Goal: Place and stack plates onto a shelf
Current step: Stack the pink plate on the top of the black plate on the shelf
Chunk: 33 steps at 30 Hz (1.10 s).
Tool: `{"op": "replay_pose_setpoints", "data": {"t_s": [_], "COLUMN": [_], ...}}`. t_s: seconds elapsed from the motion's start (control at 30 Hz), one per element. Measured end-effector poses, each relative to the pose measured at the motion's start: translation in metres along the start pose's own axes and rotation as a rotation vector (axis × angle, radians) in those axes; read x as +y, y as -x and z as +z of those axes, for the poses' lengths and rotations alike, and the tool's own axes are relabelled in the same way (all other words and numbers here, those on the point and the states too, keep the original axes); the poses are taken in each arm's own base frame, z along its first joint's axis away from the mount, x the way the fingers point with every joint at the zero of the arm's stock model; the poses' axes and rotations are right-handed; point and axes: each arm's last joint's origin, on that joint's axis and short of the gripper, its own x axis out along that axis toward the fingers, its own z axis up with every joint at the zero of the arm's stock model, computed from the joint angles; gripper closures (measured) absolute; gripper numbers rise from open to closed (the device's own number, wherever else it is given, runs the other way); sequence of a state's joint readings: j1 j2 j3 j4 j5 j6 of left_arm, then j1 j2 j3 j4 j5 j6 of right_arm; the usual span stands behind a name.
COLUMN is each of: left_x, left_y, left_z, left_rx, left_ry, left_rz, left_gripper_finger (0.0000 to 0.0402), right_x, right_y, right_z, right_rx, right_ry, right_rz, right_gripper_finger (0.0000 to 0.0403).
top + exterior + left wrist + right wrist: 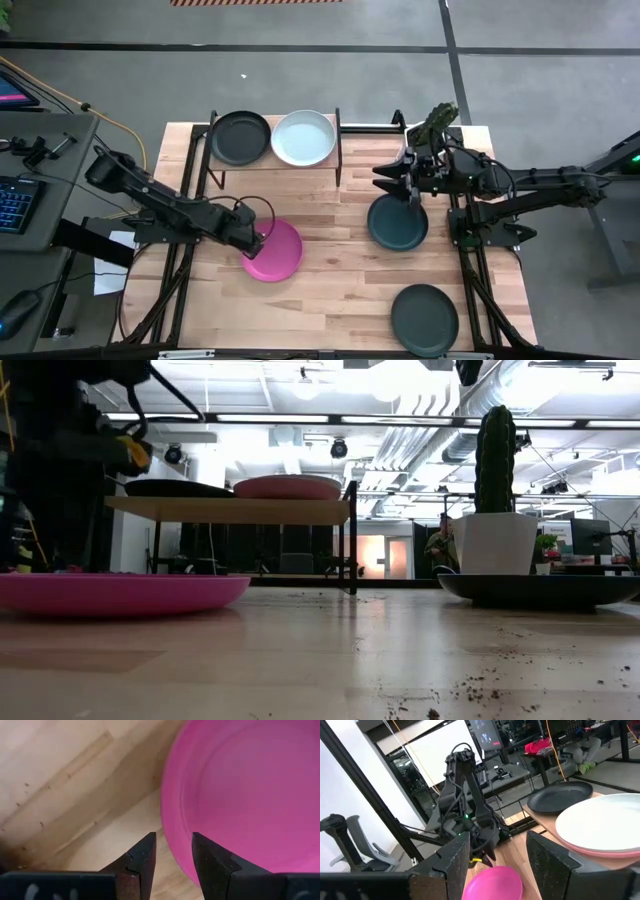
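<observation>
The magenta plate (275,252) lies flat on the table, left of centre. My left gripper (256,241) is open and low at its left rim: in the left wrist view one finger (142,862) is over the wood and the other (212,862) over the plate's inside (250,795). My right gripper (408,192) is open and empty, above the far rim of the dark teal plate (398,225). The dark grey-green plate (424,319) lies near the right front corner. On the shelf (275,165) sit a black plate (240,137) and a pale mint-white plate (303,137) on a pink one (600,851). My left gripper (174,855) stands with its open fingers on either side of the magenta plate's left rim (172,840), coming from above and slanting down. Whether the fingers touch the rim I cannot tell. The plate rests flat on the table.
A white pot with a cactus (432,128) stands at the far right, just behind my right gripper. Bare tabletop (340,290) lies between the magenta and grey-green plates. Dirt crumbs (470,685) are scattered on the wood.
</observation>
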<state>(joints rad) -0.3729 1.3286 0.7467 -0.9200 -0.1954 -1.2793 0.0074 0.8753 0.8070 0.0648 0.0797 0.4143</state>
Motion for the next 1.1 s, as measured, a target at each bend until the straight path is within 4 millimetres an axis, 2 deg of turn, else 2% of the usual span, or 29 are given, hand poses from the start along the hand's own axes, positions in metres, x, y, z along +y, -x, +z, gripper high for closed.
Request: {"op": "replay_pose_setpoints", "data": {"t_s": [0.2,0.43,0.7,0.8,0.97,1.1], "left_x": [0.000,0.007,0.010,0.010,0.009,0.011], "left_y": [-0.007,-0.030,-0.032,-0.032,-0.032,-0.024], "left_z": [0.000,-0.001,0.000,-0.001,-0.001,0.000], "left_rx": [0.016,0.046,0.040,0.047,0.064,0.075], "left_ry": [0.042,0.122,0.114,0.114,0.115,0.117], "left_rz": [0.015,-0.057,-0.048,-0.049,-0.062,-0.100], "left_gripper_finger": [0.0287,0.0287,0.0290,0.0313,0.0387,0.0390], "right_x": [-0.001,-0.001,-0.002,-0.002,-0.002,-0.002], "right_y": [-0.002,-0.002,-0.002,-0.002,-0.002,-0.002], "right_z": [-0.002,-0.004,-0.004,-0.004,-0.004,-0.004], "right_rx": [0.017,0.030,0.037,0.037,0.037,0.037], "right_ry": [0.001,-0.013,-0.029,-0.030,-0.030,-0.030], "right_rz": [-0.007,-0.014,-0.017,-0.017,-0.017,-0.017], "right_gripper_finger": [0.0224,0.0224,0.0224,0.0224,0.0224,0.0224]}}
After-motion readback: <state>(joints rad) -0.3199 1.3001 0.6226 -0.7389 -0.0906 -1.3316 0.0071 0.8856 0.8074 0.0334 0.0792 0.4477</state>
